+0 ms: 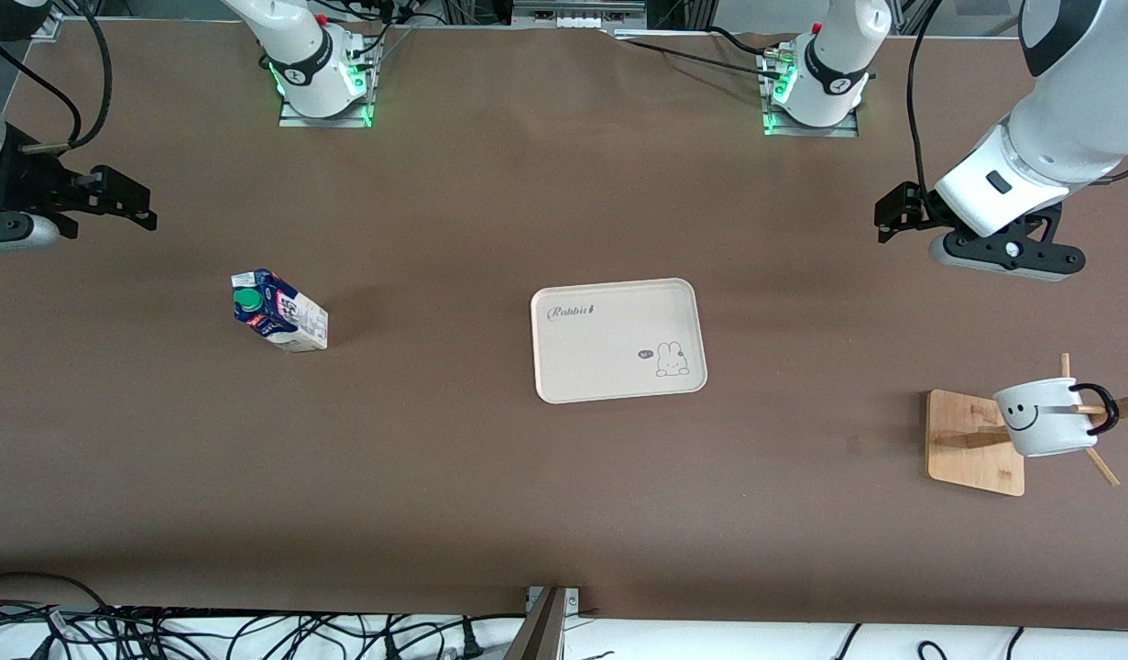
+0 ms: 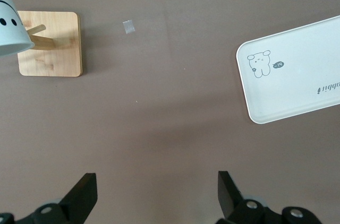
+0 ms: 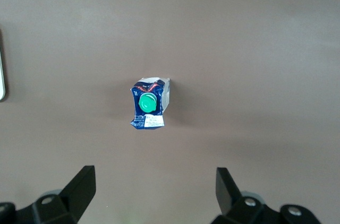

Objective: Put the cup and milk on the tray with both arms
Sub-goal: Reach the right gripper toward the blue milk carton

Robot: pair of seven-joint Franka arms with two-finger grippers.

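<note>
The milk (image 1: 279, 316) stands upright on the brown table toward the right arm's end; it shows from above in the right wrist view (image 3: 150, 103). The cream tray (image 1: 618, 339) lies bare mid-table, partly in the left wrist view (image 2: 297, 75). The cup (image 1: 1045, 417) hangs tilted on a peg of a wooden stand toward the left arm's end; its edge shows in the left wrist view (image 2: 9, 22). My right gripper (image 1: 124, 197) (image 3: 154, 176) is open and empty, raised over the table near the milk. My left gripper (image 1: 893, 215) (image 2: 156, 181) is open and empty, raised over bare table between tray and stand.
The wooden stand base (image 1: 971, 440) (image 2: 50, 43) sits under the cup, its pegs sticking out. A small bit of tape (image 2: 128, 26) lies on the table beside it. Both arm bases (image 1: 321, 78) stand at the table's back edge; cables (image 1: 252, 632) run along the front edge.
</note>
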